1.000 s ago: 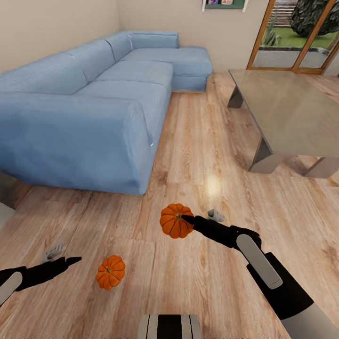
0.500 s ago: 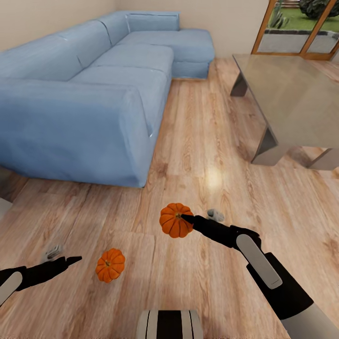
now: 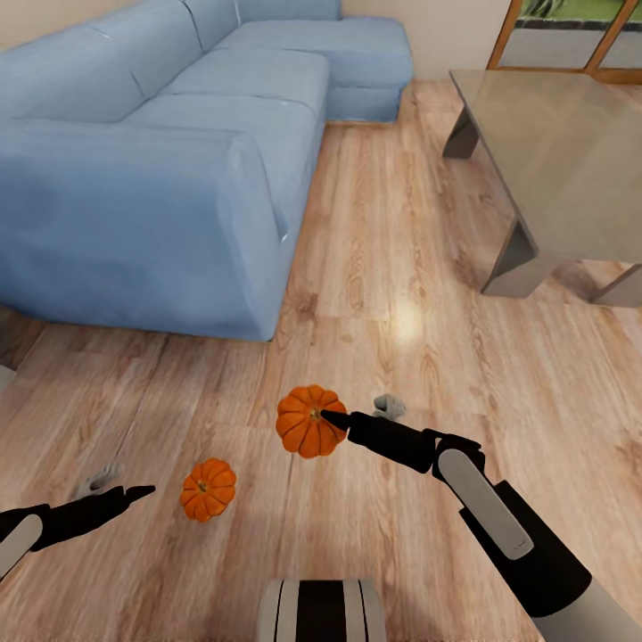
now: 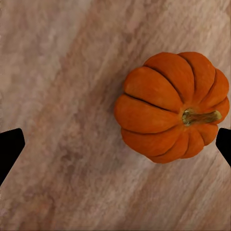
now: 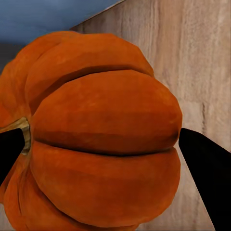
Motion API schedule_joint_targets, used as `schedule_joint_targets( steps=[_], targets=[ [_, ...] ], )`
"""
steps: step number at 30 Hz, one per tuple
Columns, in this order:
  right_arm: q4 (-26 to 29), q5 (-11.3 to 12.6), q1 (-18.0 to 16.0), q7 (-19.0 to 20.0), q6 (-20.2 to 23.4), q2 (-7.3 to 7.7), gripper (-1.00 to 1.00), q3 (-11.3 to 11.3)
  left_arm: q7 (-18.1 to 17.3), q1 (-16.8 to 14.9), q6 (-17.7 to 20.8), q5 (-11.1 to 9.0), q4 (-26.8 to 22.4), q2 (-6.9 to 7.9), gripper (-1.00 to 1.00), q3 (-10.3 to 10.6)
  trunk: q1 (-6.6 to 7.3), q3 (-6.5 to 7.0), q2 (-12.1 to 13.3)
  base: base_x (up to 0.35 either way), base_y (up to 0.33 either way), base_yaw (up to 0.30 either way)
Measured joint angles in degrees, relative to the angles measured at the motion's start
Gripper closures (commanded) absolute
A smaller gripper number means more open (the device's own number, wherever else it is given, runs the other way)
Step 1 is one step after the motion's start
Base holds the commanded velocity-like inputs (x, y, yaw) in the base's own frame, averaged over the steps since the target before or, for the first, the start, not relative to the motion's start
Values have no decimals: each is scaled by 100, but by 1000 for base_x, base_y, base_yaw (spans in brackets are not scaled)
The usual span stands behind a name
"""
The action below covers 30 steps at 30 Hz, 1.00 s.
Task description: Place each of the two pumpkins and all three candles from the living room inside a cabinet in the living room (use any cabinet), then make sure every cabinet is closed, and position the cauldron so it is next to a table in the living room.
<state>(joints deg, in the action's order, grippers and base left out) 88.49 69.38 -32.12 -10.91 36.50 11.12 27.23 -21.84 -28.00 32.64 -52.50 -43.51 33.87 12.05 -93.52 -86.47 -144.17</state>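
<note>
Head view: right tool (image 3: 323, 416) is clamped on one ribbed orange pumpkin (image 3: 305, 421); the other round orange pumpkin (image 3: 208, 489) sits on the plank floor, at 3 o'clock of the spread-open left tool (image 3: 143, 489).

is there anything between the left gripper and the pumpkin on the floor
Nothing visible. In the head view only bare wood floor separates the left gripper from the loose pumpkin. The left wrist view shows that pumpkin lying between the open fingers with nothing over it.
</note>
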Motion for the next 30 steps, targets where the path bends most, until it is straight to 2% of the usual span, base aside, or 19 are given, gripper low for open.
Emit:
schedule_joint_targets(
  steps=[17, 19, 23, 26, 30],
  targets=[
    [-12, -8, 0, 9, -44, -6, 100, 3, -14, 0, -30, 19, -49, 0, -100, 19, -44, -377, -23, 0, 0, 0],
    [-16, -10, 0, 9, -45, -8, 100, 3, -189, 0, -31, 29, -55, 1, -100, 28, -49, -421, -26, 0, 0, 0],
    [-31, -7, 0, 6, -52, -9, 100, 14, -1023, 0, -42, 115, -11, 8, -100, 49, -49, -422, -26, 0, 0, 0],
    [-38, -10, -1, 3, -53, -14, 100, 25, -1177, 0, -43, 131, -4, 8, -100, 45, -49, -422, -26, 0, 0, 0],
    [-42, -24, 0, 7, -53, -17, 100, 29, -1285, 0, -43, 140, -2, 15, -100, 24, -59, -510, -31, 0, 0, 0]
  ],
)
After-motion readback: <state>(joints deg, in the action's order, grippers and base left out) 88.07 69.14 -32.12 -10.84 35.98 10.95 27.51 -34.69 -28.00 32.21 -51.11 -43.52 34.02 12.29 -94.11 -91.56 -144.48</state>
